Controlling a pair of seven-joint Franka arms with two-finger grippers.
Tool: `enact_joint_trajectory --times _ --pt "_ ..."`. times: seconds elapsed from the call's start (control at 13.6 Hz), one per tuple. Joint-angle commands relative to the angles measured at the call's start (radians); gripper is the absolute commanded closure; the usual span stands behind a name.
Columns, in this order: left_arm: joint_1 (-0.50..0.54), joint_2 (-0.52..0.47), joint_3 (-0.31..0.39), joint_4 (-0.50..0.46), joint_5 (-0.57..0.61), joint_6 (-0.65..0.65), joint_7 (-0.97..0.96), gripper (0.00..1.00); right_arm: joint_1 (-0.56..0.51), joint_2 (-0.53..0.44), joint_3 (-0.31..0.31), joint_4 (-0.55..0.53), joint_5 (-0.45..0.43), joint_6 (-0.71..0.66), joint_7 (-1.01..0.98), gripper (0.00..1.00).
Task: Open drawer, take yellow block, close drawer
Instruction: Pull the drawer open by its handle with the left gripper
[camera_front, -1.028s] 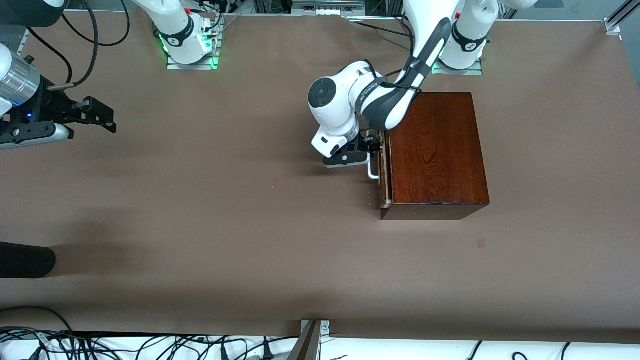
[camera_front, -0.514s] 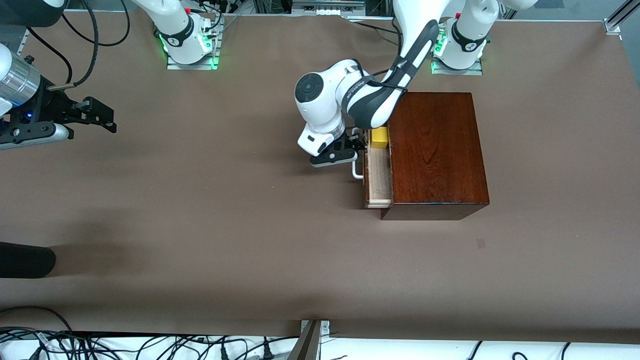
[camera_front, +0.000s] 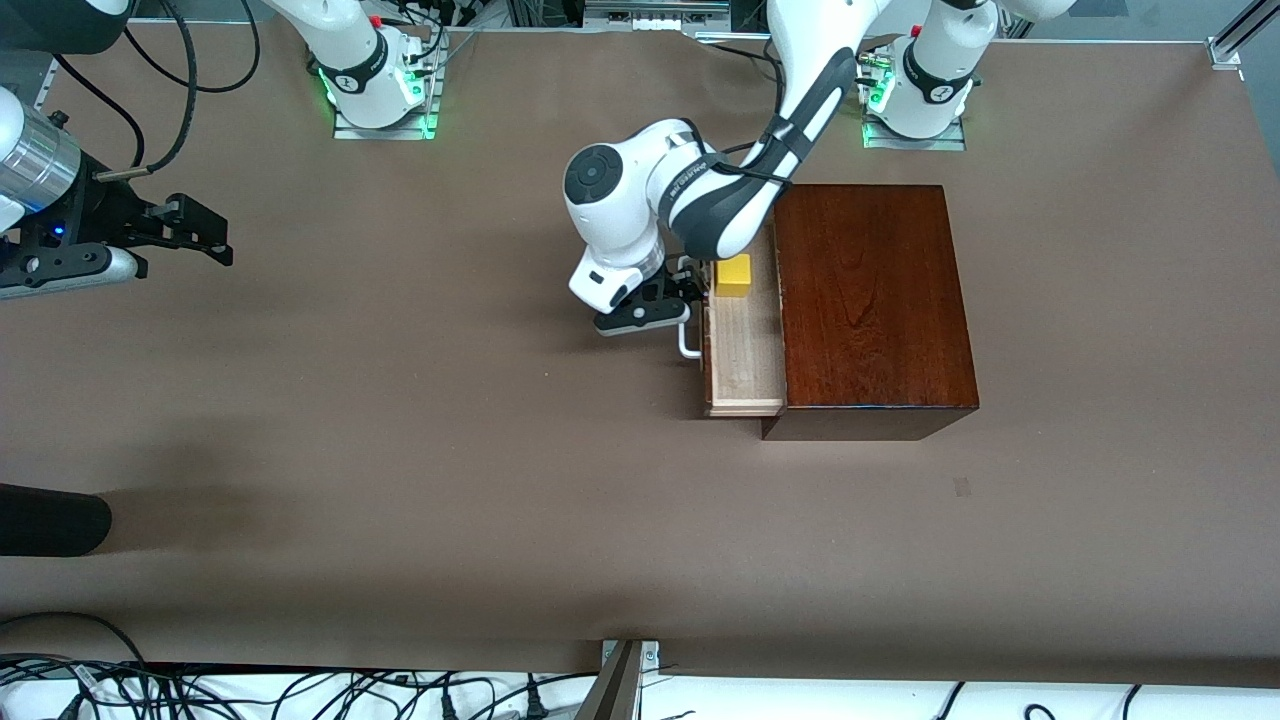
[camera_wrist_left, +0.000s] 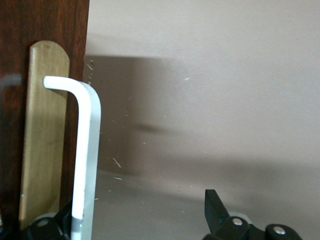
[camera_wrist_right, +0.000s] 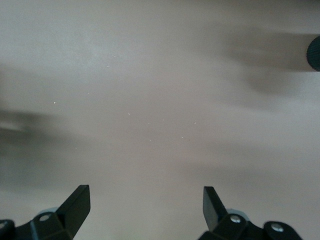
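Brown table (camera_front: 400, 450) takes up pretty much everything here. Sitting on it toward the left arm's end is a glossy dark wooden box (camera_front: 870, 300), and its drawer (camera_front: 745, 345) is pulled partway out toward the right arm's end, so you can see the pale wood floor inside.

The left arm reaches down from its base and bends over the edge of the box. Its gripper, the left gripper (camera_front: 683, 300), is down at the drawer front, right at the white handle (camera_front: 689, 340). In the left wrist view the handle (camera_wrist_left: 85, 160) runs past one finger while the other finger (camera_wrist_left: 216, 207) sits well off to the side over bare table, so the jaws are spread wide with the bar hooked against one finger, not squeezed.

The right arm is just waiting at its own end of the table. The right gripper (camera_front: 205, 240) hangs above bare tabletop, fingers (camera_wrist_right: 75, 205) wide apart with nothing between them.

The yellow block (camera_front: 733, 275) is inside the drawer, at the end farther from the front camera, close to the drawer front and just beside the left gripper.
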Motion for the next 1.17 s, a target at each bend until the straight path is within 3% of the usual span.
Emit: enact_joint_trajectory --times 0.0,0.29,0.81,1.1 --pt "-0.02 0.052 -0.003 0.062 -0.045 0.053 0.009 0.0 -0.015 0.008 0.008 0.02 0.006 -0.017 0.005 0.0" --pt "-0.026 0.042 -0.003 0.064 -0.038 0.027 0.009 0.0 -0.013 0.008 0.008 0.02 0.006 -0.017 0.005 0.0" --pt "-0.049 0.039 -0.006 0.163 -0.032 -0.116 0.017 0.0 -0.015 0.009 0.008 0.02 0.006 -0.017 0.005 0.0" --pt "-0.048 -0.003 -0.001 0.165 -0.037 -0.194 0.11 0.0 -0.015 0.009 0.008 0.02 0.006 -0.017 0.005 0.0"
